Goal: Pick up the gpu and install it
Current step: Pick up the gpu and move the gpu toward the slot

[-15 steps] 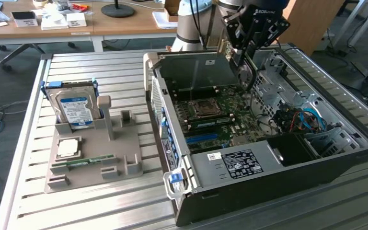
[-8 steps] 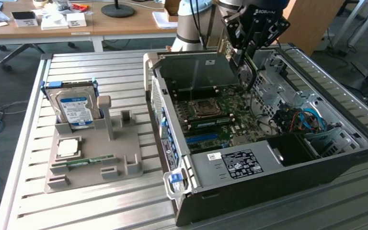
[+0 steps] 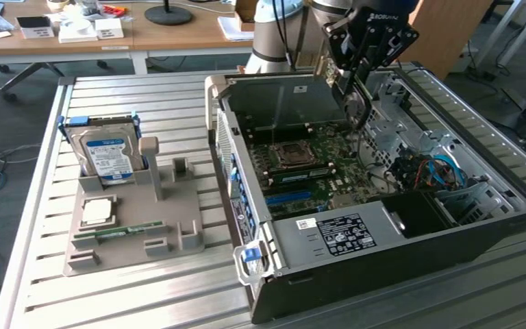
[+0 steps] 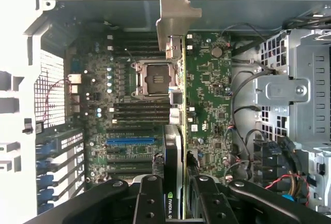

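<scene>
Exterior view: the gripper (image 3: pixel 366 51) hangs over the open computer case (image 3: pixel 382 274), on the far side. It is clamped on the gpu (image 3: pixel 353 96), which stands on edge above the motherboard (image 3: pixel 314 154).

Wrist view: the fingers (image 4: pixel 150 200) pinch the card edge-on. Its long axis runs to its silver bracket (image 4: pixel 173 17) at the top of the view, with a blue slot (image 4: pixel 129 141) crosswise to the left.

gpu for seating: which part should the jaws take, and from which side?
Probably its top edge, pinched across the two flat faces from above, as the gripper holds the gpu now. It hangs edge-on over the motherboard, so the lower edge and silver bracket stay free.
</scene>
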Robot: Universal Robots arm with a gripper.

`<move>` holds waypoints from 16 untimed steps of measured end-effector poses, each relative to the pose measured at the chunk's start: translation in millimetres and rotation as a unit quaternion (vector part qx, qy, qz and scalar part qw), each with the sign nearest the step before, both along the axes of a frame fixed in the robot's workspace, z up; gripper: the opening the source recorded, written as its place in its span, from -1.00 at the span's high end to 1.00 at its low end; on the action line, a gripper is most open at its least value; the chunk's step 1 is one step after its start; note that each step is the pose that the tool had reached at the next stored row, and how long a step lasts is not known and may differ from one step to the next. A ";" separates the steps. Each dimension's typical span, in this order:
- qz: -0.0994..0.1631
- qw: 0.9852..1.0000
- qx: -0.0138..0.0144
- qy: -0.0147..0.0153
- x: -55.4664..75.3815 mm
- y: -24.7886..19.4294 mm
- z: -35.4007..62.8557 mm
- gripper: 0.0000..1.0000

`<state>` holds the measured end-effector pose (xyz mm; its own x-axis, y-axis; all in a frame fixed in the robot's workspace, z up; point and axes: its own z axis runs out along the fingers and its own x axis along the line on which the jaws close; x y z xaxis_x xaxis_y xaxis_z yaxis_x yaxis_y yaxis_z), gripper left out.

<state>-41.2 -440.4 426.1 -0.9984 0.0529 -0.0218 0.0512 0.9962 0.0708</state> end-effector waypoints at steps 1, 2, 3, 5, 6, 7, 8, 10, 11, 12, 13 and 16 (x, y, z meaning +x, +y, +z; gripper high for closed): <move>0.000 1.000 0.000 0.000 1.7 0.0 0.0 0.47; 0.000 1.000 0.000 0.000 3.5 0.0 0.0 0.47; 0.000 1.000 0.000 0.000 5.5 0.0 0.0 0.47; 0.000 1.000 0.000 0.000 9.3 0.0 0.0 0.47; 0.000 1.000 0.000 0.000 11.1 0.0 0.0 0.47; 0.000 1.000 0.000 0.000 13.0 0.0 0.0 0.47; 0.000 1.000 0.000 0.000 14.7 0.0 0.0 0.47; 0.000 1.000 0.000 0.000 18.3 0.0 0.0 0.47; 0.000 1.000 0.000 0.000 20.0 0.0 0.0 0.47; 0.000 1.000 0.000 0.000 21.5 0.0 0.0 0.47; 0.000 1.000 0.000 0.000 23.0 0.0 0.0 0.47; 0.000 1.000 0.000 0.000 26.6 0.0 0.0 0.47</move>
<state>-14.6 -440.4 426.1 -0.9984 0.0529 -0.0218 0.0512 0.9962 0.0708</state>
